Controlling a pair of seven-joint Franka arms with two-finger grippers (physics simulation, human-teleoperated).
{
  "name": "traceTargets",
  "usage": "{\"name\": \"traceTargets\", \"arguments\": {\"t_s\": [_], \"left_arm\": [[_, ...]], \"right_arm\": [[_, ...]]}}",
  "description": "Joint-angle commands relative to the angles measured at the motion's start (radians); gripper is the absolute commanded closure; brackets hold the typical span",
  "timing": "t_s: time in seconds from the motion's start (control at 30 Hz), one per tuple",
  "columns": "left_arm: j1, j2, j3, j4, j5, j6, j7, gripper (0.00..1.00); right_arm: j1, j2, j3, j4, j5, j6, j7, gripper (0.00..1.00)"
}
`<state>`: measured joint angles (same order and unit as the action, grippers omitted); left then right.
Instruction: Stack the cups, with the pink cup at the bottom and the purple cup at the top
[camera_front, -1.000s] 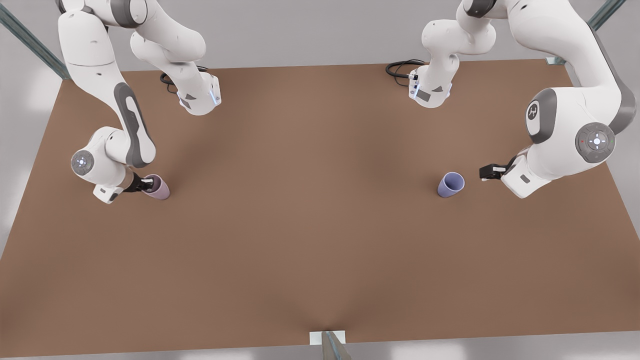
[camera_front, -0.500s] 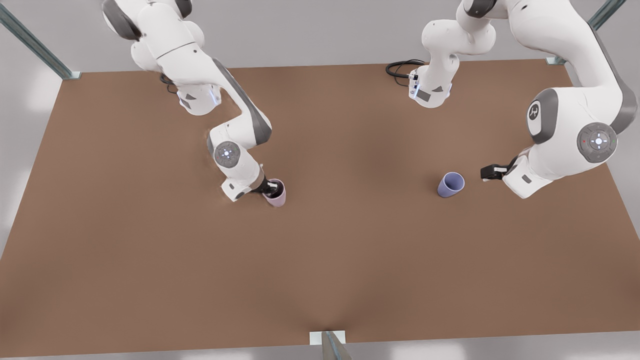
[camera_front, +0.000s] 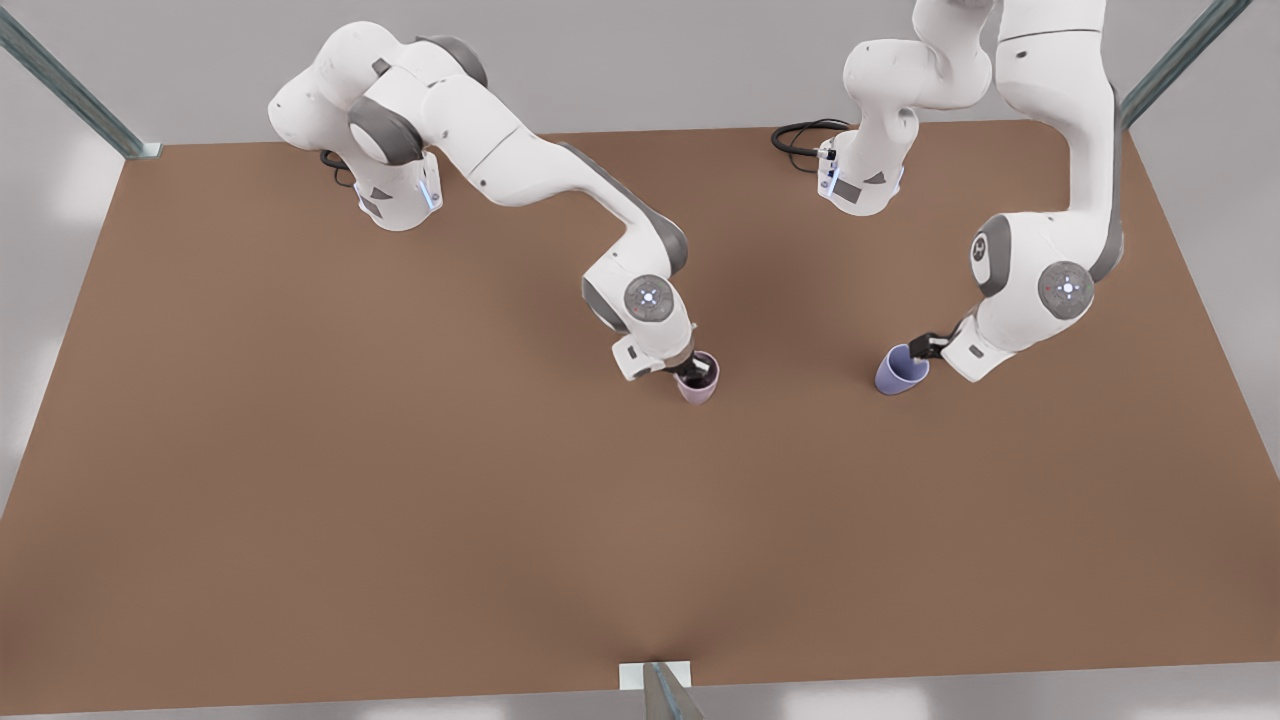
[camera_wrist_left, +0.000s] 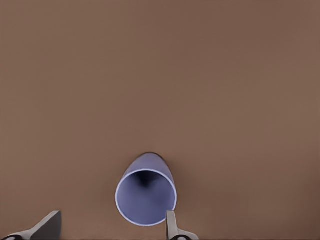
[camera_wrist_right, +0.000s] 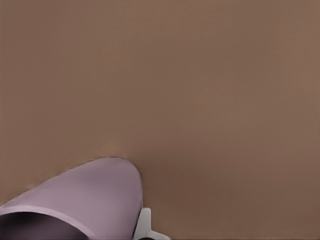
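The pink cup (camera_front: 699, 387) stands upright near the table's middle, and my right gripper (camera_front: 691, 372) is shut on its rim, one finger inside. In the right wrist view the pink cup (camera_wrist_right: 85, 200) sits close under the camera, with one fingertip (camera_wrist_right: 145, 226) against its outer wall. The purple cup (camera_front: 900, 372) stands upright toward the front view's right. My left gripper (camera_front: 926, 347) is at its rim and open. In the left wrist view the purple cup (camera_wrist_left: 145, 195) lies between the spread fingers, nearer one fingertip (camera_wrist_left: 171, 225).
The brown table (camera_front: 400, 500) stretches wide in front of both cups. Both arm bases (camera_front: 395, 195) (camera_front: 860, 185) and a black cable (camera_front: 800, 135) stand at the back edge. A white bracket (camera_front: 655, 675) sits at the front edge.
My right gripper has carried the pink cup from the front view's left to the middle. My left gripper has moved in from the right to the purple cup's rim.
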<state>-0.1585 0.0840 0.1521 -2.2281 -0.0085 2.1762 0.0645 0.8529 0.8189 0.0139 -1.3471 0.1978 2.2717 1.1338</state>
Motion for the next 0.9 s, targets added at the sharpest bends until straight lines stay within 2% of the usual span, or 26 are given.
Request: {"name": "traceTargets", "arguments": {"t_s": [0.0, 0.1, 0.23, 0.3, 0.37, 0.43, 0.47, 0.5, 0.53, 0.87], "left_arm": [[0.002, 0.002, 0.001, -0.008, -0.001, 0.013, 0.0, 0.0], [0.004, 0.031, 0.014, -0.064, -0.001, 0.096, 0.002, 0.0], [0.004, 0.069, 0.041, -0.102, -0.001, 0.139, 0.031, 0.0], [0.002, 0.097, 0.041, -0.102, -0.008, 0.148, 0.029, 0.0], [0.002, 0.118, 0.041, -0.102, -0.031, 0.154, 0.029, 0.02], [0.002, 0.129, 0.041, -0.102, -0.05, 0.154, 0.029, 0.52], [0.002, 0.128, 0.041, -0.102, -0.05, 0.157, 0.029, 0.67], [0.002, 0.132, 0.041, -0.102, -0.06, 0.159, 0.029, 0.75], [0.002, 0.14, 0.041, -0.102, -0.08, 0.159, 0.029, 0.79], [0.002, 0.155, 0.041, -0.084, -0.082, 0.143, 0.026, 0.79]], "right_arm": [[0.0, 0.0, 0.0, 0.0, -0.004, -0.005, 0.003, 0.79], [0.002, 0.009, 0.0, 0.008, -0.004, -0.005, 0.004, 0.79], [0.005, 0.022, -0.002, 0.009, -0.003, -0.001, 0.009, 0.57], [0.005, 0.028, -0.002, 0.009, -0.003, 0.011, 0.018, 0.56], [0.005, 0.031, 0.0, 0.009, -0.001, 0.011, 0.021, 0.46], [0.003, 0.031, 0.0, 0.009, -0.001, 0.011, 0.021, 0.45], [0.003, 0.031, -0.002, 0.008, -0.003, 0.011, 0.02, 0.45], [0.003, 0.023, -0.002, 0.002, 0.0, 0.011, 0.018, 0.45], [0.003, 0.014, -0.002, 0.0, 0.0, 0.008, 0.017, 0.45], [0.006, -0.053, -0.003, -0.015, -0.008, -0.005, 0.006, 0.45]]}}
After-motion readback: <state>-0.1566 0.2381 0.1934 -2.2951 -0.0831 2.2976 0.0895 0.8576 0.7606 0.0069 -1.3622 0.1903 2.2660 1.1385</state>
